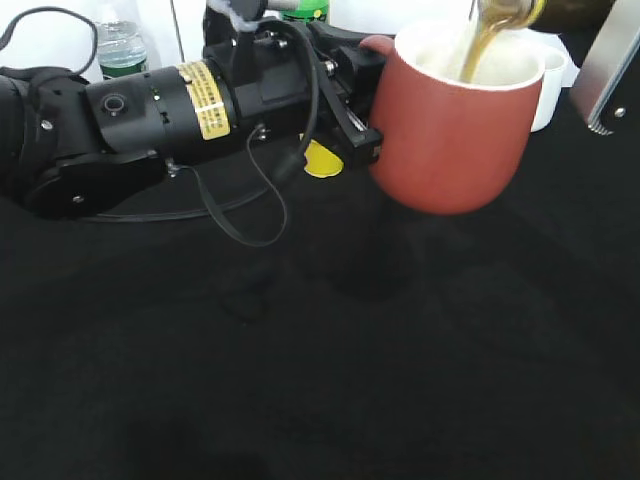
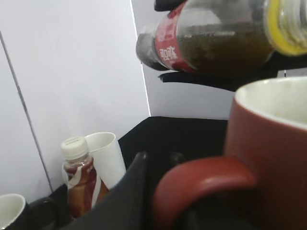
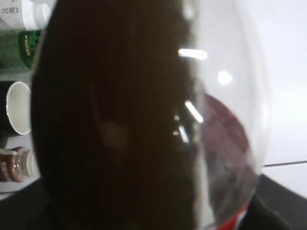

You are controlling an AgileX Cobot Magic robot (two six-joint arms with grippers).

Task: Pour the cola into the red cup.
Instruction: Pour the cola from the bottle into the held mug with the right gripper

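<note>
My left gripper [image 1: 362, 100] is shut on the handle [image 2: 206, 179] of the red cup [image 1: 455, 130] and holds the cup upright above the black table. The cola bottle [image 2: 216, 43] lies tilted above the cup with its mouth [image 1: 505, 12] over the rim. A brown stream [image 1: 478, 50] runs into the cup's white inside. My right gripper [image 2: 211, 80] is shut round the bottle's body. In the right wrist view the bottle [image 3: 120, 124] fills the middle of the frame, and the jaws show at both bottom corners. A yellow cap [image 1: 322, 160] lies on the table behind the left arm.
A white cup [image 1: 552, 90] stands behind the red cup. At the back stand a green bottle [image 3: 19, 48], a water bottle [image 1: 120, 45], a Nescafe bottle [image 2: 79, 177], a white paper cup [image 2: 108, 158] and a dark mug [image 3: 17, 108]. A white wall rises behind.
</note>
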